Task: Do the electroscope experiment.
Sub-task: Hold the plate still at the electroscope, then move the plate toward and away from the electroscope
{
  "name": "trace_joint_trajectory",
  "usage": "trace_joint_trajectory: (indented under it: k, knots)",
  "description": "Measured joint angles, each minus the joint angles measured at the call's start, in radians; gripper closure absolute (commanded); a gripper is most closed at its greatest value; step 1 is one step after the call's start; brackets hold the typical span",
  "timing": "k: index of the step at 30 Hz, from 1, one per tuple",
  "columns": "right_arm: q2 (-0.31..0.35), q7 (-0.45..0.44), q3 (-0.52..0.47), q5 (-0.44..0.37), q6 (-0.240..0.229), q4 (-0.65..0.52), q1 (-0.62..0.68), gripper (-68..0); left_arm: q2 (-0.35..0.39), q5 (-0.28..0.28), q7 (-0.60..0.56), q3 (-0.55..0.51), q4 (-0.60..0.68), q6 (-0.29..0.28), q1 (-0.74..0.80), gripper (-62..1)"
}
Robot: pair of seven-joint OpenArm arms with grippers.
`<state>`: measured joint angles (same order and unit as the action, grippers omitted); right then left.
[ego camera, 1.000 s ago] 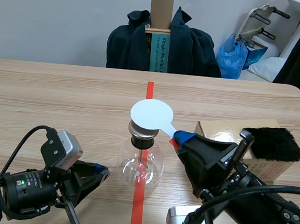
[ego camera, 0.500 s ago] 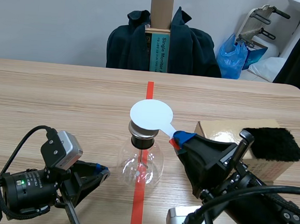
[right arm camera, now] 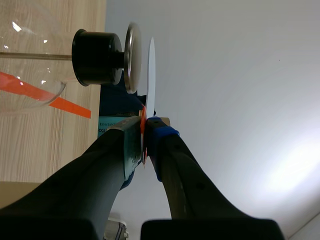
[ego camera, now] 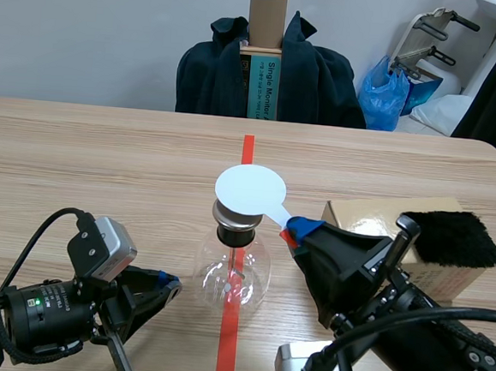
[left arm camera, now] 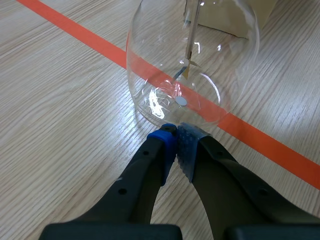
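The right tool [ego camera: 292, 232] pinches the white disc [ego camera: 250, 189] just above the flask [ego camera: 232, 274], with the left tool [left arm camera: 176, 136] pressed together beside it; a shove could topple the glass.

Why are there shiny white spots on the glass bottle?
Light bouncing off glass. Left wrist view: white glints low on the glass flask, near its base. Right wrist view: several small glints on the flask, a bright patch on the wall. Scene view: faint sparkles in the flask; the white disc shows no glare.

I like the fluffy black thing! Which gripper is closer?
Right. The right gripper and the fluffy black thing share one side of the flask; the left gripper is on the other.
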<state>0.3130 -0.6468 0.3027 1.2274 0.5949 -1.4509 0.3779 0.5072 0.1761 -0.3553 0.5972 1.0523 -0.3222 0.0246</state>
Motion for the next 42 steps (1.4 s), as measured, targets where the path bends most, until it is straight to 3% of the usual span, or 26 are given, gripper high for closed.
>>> trace_joint_trajectory:
  k: [11,20,29,42]
  knots:
    - [0.000,0.243,0.000,-0.001,0.000,0.000,0.000,-0.7,0.000,0.000,0.000,0.000,0.000,0.000,0.000,-3.0]
    - [0.000,0.343,0.000,-0.001,0.000,0.000,0.000,-0.7,0.000,0.000,0.000,0.000,0.000,0.000,0.000,-3.0]
    - [0.000,0.303,0.000,-0.001,0.000,0.000,0.000,-0.7,0.000,0.000,0.000,0.000,0.000,0.000,0.000,-3.0]
    - [0.000,-0.007,0.000,0.005,0.000,0.000,0.000,-0.7,0.000,0.000,0.000,0.000,0.000,0.000,0.000,-3.0]
